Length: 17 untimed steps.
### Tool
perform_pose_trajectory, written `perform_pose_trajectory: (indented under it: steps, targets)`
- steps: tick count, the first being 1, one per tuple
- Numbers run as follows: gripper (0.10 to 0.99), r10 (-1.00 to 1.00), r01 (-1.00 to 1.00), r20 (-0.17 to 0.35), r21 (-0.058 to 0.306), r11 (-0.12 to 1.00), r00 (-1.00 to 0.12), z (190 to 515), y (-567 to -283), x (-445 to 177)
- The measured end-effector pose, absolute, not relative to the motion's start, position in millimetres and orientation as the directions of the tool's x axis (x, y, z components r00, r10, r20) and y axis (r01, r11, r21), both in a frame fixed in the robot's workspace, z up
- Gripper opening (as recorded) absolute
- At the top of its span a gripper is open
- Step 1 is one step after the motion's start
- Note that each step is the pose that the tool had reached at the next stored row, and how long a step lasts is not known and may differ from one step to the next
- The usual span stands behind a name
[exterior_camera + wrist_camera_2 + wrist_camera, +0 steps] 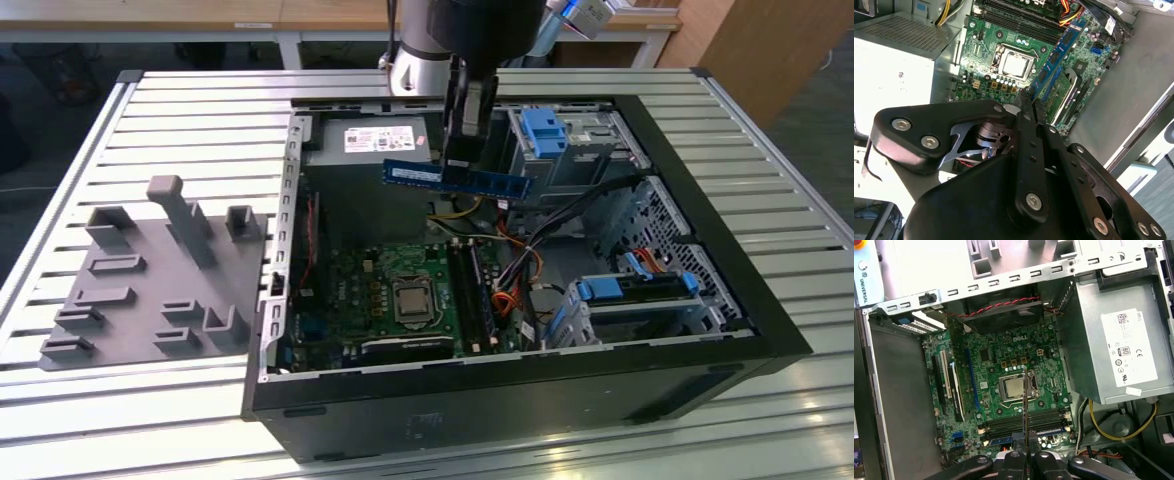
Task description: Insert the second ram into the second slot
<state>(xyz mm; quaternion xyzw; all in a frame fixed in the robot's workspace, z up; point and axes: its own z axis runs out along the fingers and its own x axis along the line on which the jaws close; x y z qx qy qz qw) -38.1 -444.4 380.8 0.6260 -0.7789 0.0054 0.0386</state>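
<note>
My gripper (458, 172) is shut on the second ram (501, 183), a long thin blue board with a white sticker. It hangs level above the open computer case (534, 390), over the back part of the green motherboard (360, 290). In the second wrist view the ram (1061, 50) reaches out from the fingertips (1029, 102) over the board. The first wrist view shows the ram (1025, 405) edge-on as a thin line above the gripper (1025, 457). The dark memory slots (470, 290) (1004, 424) lie below and run crosswise to the stick.
The processor socket (407, 298) (1013, 387) sits beside the slots. Coloured cables (521, 262) crowd the exterior view's right side of the board. The power supply (1119, 350) and blue drive-bay latches (541, 130) (641, 287) line the case. A grey fixture plate (147, 280) lies outside.
</note>
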Motion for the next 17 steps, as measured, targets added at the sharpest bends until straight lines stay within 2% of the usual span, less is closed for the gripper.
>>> perform_pose_trajectory:
  steps: [17]
  targets:
    - [0.137,-0.972,-0.973,0.067,0.040,0.228,-0.225,380.8,-444.4,-38.1]
